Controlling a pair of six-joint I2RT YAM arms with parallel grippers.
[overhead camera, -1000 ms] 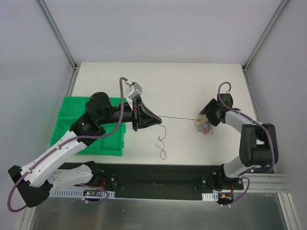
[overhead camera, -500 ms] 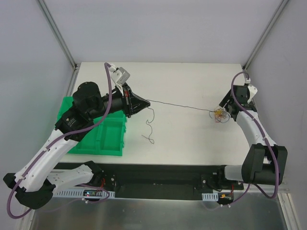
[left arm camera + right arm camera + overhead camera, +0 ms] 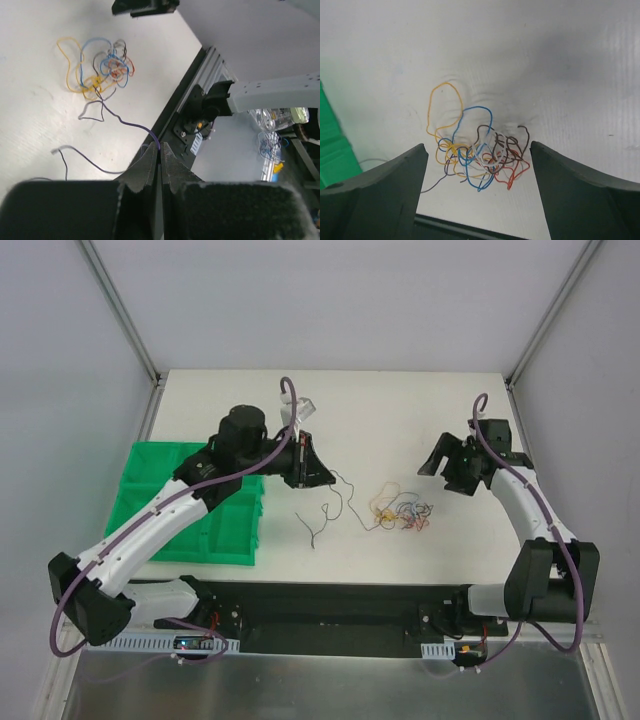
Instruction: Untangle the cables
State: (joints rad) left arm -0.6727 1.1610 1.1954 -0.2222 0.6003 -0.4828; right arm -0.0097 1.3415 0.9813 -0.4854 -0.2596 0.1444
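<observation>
Top external: cables point(image 3: 400, 512) dropped, slack; right jaws now open.

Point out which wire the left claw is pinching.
The dark purplish wire: it alone runs out of the wad and up into the shut left claw. The rest lie curled within the wad.

Cables point(image 3: 479, 159) — yellow, blue, red, brown, perhaps grey, green bin point(image 3: 230, 538), white table point(image 3: 400, 420)
</observation>
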